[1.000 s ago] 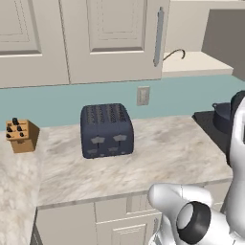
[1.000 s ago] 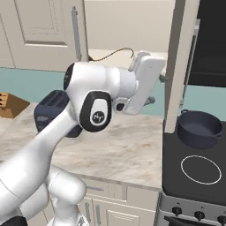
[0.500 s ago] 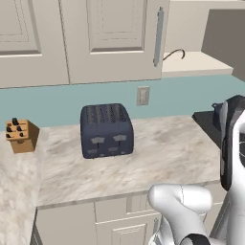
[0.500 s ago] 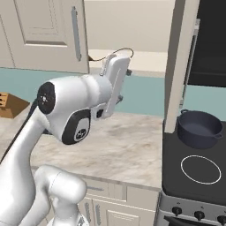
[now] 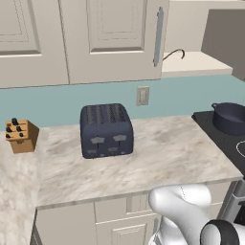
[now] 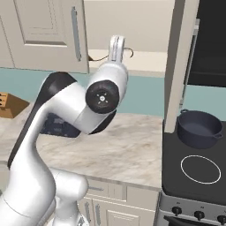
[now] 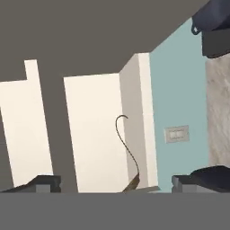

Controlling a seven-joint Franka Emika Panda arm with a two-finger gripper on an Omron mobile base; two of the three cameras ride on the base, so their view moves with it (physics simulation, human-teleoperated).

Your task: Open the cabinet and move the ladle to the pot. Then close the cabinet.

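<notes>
**Arm raised toward open cabinet; ladle not yet taken**

The ladle lies on the shelf of the open cabinet, hooked handle up, between the released, empty jaws, presumably lined up for a grasp; the pot waits on the stove, far right of the desk; half a second earlier the arm pointed lower.

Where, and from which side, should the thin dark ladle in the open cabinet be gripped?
Grip the thin dark ladle at the straighter middle of its handle, below the hooked end, coming from the open front of the beige cabinet. The handle is slim, so the open pincer can close across it.
</notes>
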